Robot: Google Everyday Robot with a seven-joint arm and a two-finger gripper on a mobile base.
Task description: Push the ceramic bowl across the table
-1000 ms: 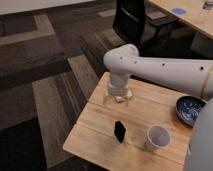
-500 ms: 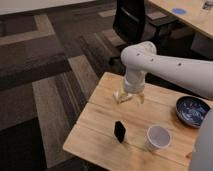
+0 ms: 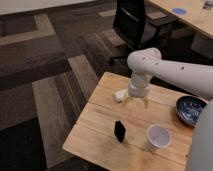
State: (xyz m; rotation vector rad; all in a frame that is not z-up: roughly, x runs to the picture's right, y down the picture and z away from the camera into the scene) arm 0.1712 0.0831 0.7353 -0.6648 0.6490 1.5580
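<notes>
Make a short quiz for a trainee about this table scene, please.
1. True or false: the gripper touches the ceramic bowl.
2. Which thing stands nearest the bowl? A) the white cup B) the black object C) the office chair
3. At which edge of the table does the bowl sit, as the camera sees it?
Key: 1. False; the gripper hangs over the table's far middle, apart from the bowl. 2. A. 3. The right edge.
</notes>
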